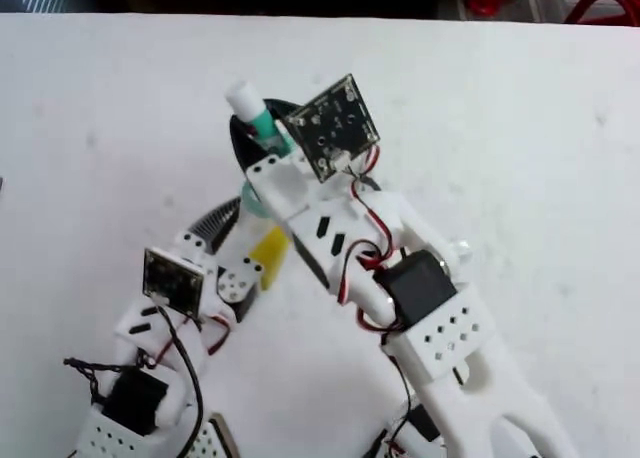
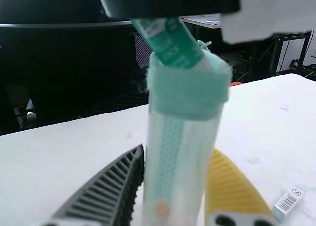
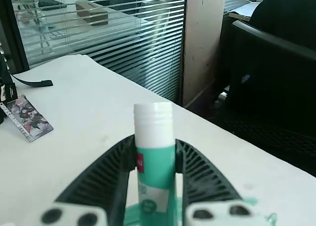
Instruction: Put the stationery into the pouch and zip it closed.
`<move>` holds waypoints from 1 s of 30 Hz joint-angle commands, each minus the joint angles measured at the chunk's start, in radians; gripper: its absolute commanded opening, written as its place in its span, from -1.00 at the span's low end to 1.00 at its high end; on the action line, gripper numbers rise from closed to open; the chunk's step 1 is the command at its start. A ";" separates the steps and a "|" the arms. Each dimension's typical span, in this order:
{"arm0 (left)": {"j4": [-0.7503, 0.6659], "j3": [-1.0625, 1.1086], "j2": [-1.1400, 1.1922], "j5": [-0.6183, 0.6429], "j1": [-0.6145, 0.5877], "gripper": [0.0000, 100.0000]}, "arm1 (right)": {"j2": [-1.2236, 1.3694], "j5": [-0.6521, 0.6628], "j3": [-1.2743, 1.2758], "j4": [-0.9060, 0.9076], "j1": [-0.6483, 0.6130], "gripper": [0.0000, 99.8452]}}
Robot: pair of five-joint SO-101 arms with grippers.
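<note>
**Figure: Glue stick at the mouth of the pouch, loading step in hand**

The left hand [image 2: 173, 189] grips the pouch [image 2: 180, 137] between its grey and yellow fingers. It holds the pouch upright on the bench [image 1: 520, 128] with the teal-rimmed mouth open and facing up. The right hand [image 3: 154, 143] is clamped on the glue stick [image 3: 154, 132] by its green barrel, white cap uppermost. In the left wrist view the stick [image 2: 170, 46] slants down from above, and its lower end sits at or just inside the pouch rim. How deep it reaches cannot be told. In the high view the right hand [image 1: 262, 138] hangs directly over the pouch [image 1: 250, 200], and the left hand [image 1: 243, 236] lies just below it.

Progress, as judged: the task is at an early to middle stage. The glue stick is lined up with the opening but not yet released. A small labelled item [image 2: 289, 202] lies on the bench near the pouch and, if it counts as stationery, remains to be loaded. A pale shape shows through the lower pouch wall, but what it is cannot be told. Zipping has not begun. A card [image 3: 24, 120] lies well apart on the bench.
</note>
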 commanded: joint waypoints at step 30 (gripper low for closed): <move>-0.018 -0.028 -0.004 0.002 0.001 -0.62 | -0.242 0.130 0.195 -0.077 0.019 -0.96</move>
